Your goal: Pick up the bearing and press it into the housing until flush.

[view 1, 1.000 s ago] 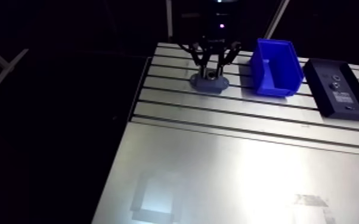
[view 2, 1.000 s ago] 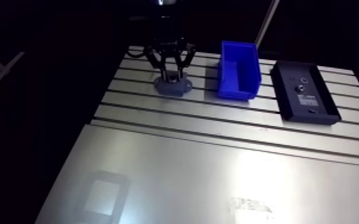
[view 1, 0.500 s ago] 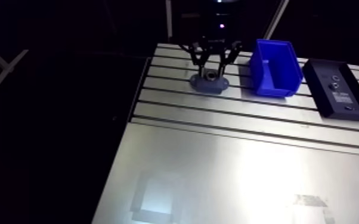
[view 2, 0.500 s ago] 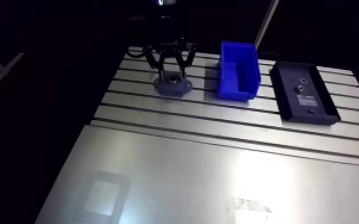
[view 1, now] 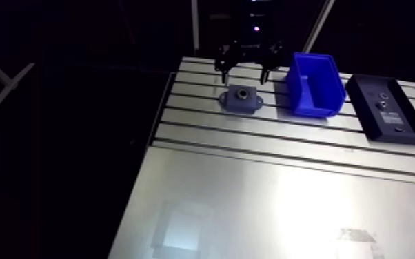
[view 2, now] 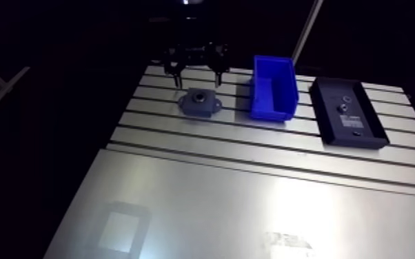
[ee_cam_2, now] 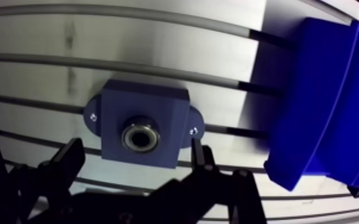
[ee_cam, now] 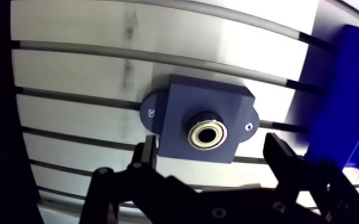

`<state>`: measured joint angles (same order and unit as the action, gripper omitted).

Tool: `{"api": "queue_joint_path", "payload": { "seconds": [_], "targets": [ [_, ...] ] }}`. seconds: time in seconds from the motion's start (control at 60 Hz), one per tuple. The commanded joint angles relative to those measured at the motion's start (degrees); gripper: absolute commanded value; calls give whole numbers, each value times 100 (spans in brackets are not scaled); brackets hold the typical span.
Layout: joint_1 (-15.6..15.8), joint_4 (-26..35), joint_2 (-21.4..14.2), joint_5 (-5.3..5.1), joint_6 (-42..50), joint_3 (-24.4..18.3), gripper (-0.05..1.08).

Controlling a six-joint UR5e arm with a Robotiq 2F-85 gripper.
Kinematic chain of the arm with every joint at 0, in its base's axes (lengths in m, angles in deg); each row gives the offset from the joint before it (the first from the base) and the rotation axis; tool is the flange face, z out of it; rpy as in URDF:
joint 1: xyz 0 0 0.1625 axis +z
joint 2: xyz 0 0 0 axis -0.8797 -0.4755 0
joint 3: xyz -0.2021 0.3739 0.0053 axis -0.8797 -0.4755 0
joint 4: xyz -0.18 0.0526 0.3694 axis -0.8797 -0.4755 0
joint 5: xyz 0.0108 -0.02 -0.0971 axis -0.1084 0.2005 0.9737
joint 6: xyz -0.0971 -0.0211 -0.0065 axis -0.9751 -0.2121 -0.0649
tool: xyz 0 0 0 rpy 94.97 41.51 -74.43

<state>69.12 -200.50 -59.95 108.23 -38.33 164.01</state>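
Note:
A dark blue-grey housing (ee_cam: 182, 113) with two side lugs lies on the slotted table. The silver-ringed bearing (ee_cam: 207, 134) sits in its round bore. In the wrist view my gripper (ee_cam: 212, 158) hangs above the housing, its two dark fingers (ee_cam: 145, 156) spread wide, one past each side of the block and touching nothing. In the arm view the gripper (view 1: 243, 67) is open just above and behind the housing (view 1: 240, 100), holding nothing.
A blue plastic bin (view 1: 312, 84) stands close to the right of the housing. Beyond it lies a black tray (view 1: 387, 109) with small parts. The slotted table (view 1: 265, 138) gives way to a smooth metal sheet (view 1: 265, 206) toward the front; its left edge drops into darkness.
The fingers were closed in over the bearing on the housing; they have spread wide and the gripper has lifted clear. The bearing stays in the bore. The arm view shifted slightly.

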Motion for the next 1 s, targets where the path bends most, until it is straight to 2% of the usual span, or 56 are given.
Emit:
{"api": "queue_joint_path", "payload": {
  "seconds": [0.017, 0.033, 0.05, 0.067, 0.083, 0.1, 0.117, 0.133, 0.167, 0.183, 0.2, 0.383, 0.567, 0.767, 1.0],
  "targets": [
    [-3, 97, -151, -8, 9, -46, 28],
    [-3, 97, -151, -8, 9, -46, 28],
    [4, 99, -195, 0, 9, -46, 35],
    [4, 99, -195, 0, 9, -46, 35],
    [5, 107, -239, 1, 9, -54, 44],
    [5, 107, -239, 1, 9, -54, 44],
    [-2, 116, -268, 1, 9, -55, 52],
    [-2, 116, -268, 1, 9, -55, 52],
    [-3, 117, -273, 1, 9, -64, 74],
    [-3, 117, -273, 1, 9, -64, 74],
    [-11, 117, -266, 1, 9, -64, 85],
    [-21, 101, -204, 1, 1, -56, 105],
    [-20, 98, -178, -8, 0, -46, 107],
    [-21, 73, -133, -68, 18, -71, 107],
    [-21, 73, -117, -62, 44, -39, 107]
  ]
}}
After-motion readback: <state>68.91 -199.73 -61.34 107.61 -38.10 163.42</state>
